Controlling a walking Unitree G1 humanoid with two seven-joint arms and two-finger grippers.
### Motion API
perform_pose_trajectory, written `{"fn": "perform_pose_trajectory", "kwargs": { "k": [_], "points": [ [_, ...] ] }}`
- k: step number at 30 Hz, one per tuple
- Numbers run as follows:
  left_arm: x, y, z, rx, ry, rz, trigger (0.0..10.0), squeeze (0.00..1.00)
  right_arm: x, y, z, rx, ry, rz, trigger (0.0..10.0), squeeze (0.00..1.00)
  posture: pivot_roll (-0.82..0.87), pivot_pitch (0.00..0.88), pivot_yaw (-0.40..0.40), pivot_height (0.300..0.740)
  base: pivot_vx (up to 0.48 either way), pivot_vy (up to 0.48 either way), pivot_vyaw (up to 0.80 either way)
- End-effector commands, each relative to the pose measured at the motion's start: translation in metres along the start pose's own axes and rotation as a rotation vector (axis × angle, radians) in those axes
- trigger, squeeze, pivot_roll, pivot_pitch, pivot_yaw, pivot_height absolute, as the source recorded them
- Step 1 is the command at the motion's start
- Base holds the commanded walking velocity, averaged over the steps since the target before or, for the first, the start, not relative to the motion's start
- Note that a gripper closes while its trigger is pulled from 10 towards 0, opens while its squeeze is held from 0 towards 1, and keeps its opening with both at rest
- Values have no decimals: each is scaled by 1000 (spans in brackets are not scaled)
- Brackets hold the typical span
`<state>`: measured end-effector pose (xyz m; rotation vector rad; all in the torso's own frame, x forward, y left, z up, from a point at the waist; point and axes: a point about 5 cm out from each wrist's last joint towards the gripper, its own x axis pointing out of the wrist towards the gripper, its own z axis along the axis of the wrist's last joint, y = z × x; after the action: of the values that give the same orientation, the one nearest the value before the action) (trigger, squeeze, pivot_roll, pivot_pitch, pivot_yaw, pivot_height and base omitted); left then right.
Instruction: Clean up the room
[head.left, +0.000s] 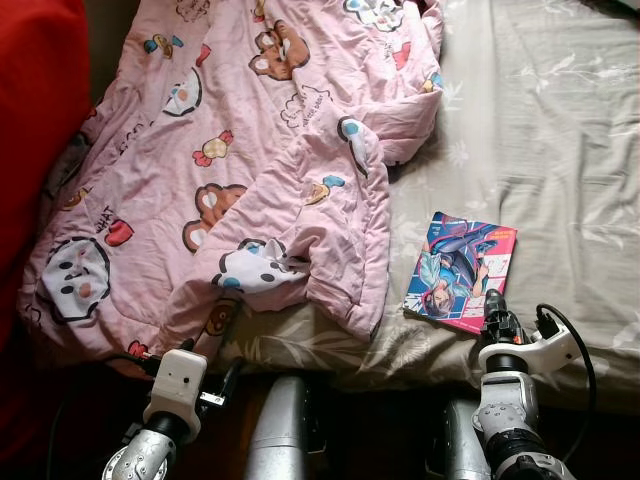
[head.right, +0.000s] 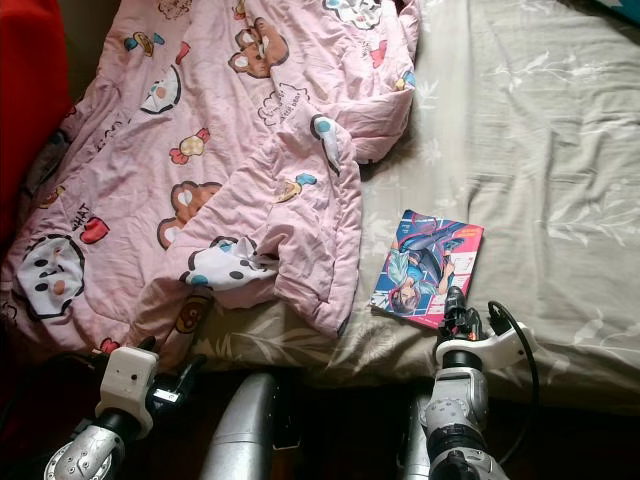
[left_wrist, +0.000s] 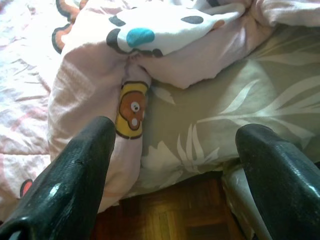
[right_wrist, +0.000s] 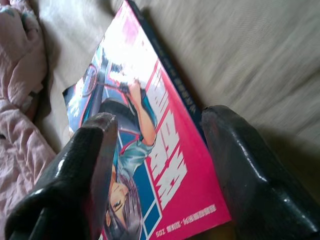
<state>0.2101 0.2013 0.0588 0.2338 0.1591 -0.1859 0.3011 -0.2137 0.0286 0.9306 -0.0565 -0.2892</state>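
At bed (head.left: 560, 150) edge — right gripper (head.left: 494, 306) fingers parted over magazine (head.left: 462, 270) corner, empty. Best slid under spine before closing. Left gripper (left_wrist: 175, 165) open — idle near blanket (head.left: 250, 150).

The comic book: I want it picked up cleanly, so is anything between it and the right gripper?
Nothing visible. The right gripper is open at the near corner of the comic book, which lies bare on the bedsheet, apart from the pink blanket.
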Motion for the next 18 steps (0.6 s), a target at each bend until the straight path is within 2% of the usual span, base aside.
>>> {"fn": "perform_pose_trajectory", "kwargs": {
  "k": [1, 12, 18],
  "points": [
    [-9, 8, -7, 8, 42, 16, 10000, 0, -11, -9, -14, 20, 53, -34, 10000, 0, 154, 440, 257, 628, 0, 0, 0],
    [-15, 8, -7, 10, 51, 16, 10000, 0, -14, -13, -16, 21, 50, -59, 10000, 0, 166, 452, 263, 628, 0, 0, 0],
    [-16, 7, -7, 11, 54, 11, 10000, 0, -18, -20, -16, 21, 59, -84, 10000, 0, 165, 453, 265, 628, 0, 0, 0]
  ]
}}
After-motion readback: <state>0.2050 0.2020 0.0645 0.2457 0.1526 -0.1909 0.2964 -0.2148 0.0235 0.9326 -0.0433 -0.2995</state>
